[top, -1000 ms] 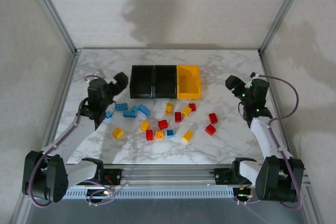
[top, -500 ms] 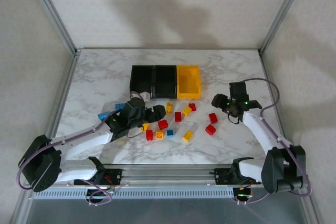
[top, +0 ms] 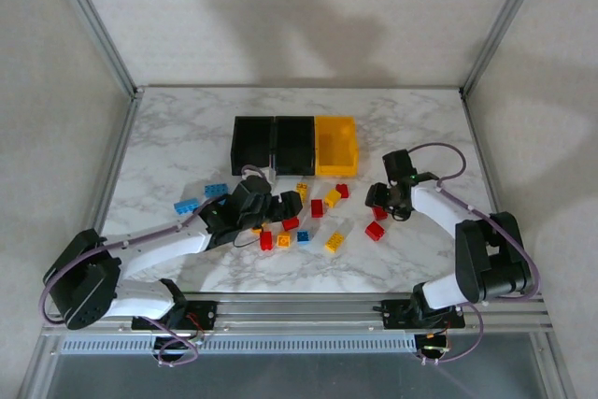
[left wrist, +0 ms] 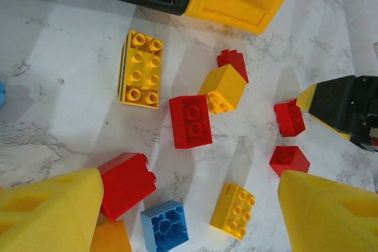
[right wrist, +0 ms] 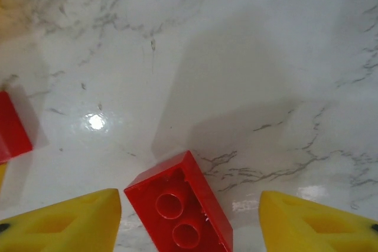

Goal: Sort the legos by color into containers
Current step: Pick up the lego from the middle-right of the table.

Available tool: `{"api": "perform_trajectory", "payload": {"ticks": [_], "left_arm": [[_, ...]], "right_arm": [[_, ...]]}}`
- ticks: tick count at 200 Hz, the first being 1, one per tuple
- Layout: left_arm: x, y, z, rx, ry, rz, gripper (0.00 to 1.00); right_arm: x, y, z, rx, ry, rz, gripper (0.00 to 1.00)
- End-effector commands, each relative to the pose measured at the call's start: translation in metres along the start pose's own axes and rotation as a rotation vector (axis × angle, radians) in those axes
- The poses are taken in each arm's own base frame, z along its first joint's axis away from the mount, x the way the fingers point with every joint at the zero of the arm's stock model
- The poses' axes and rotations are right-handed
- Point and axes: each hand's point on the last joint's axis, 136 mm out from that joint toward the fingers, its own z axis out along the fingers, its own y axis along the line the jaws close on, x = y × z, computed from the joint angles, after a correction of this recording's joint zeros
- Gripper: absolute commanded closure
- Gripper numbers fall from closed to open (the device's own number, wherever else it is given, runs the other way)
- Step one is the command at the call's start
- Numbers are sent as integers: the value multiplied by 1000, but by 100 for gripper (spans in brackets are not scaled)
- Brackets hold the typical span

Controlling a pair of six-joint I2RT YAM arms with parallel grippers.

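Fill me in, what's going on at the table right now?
Two arms are sorting loose legos by color into three joined bins. The right hand is open, straddling a red brick lying on the table. The left hand is open too, hovering over the red, yellow and blue bricks in front of the bins. Neither holds anything yet.
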Motion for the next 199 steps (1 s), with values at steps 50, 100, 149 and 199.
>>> {"api": "perform_trajectory", "payload": {"ticks": [50, 100, 149, 199], "left_arm": [[7, -6, 14, -18, 20, -4, 22], [10, -5, 19, -29, 18, -18, 24], [-6, 6, 10, -94, -74, -41, 25], [-31, 13, -16, -113, -178, -93, 27]], "right_arm": [[8, 13, 14, 1, 42, -65, 43], [5, 15, 19, 22, 41, -83, 65], [-29, 28, -4, 56, -36, -126, 74], [-73, 77, -47, -43, -152, -157, 75]]}}
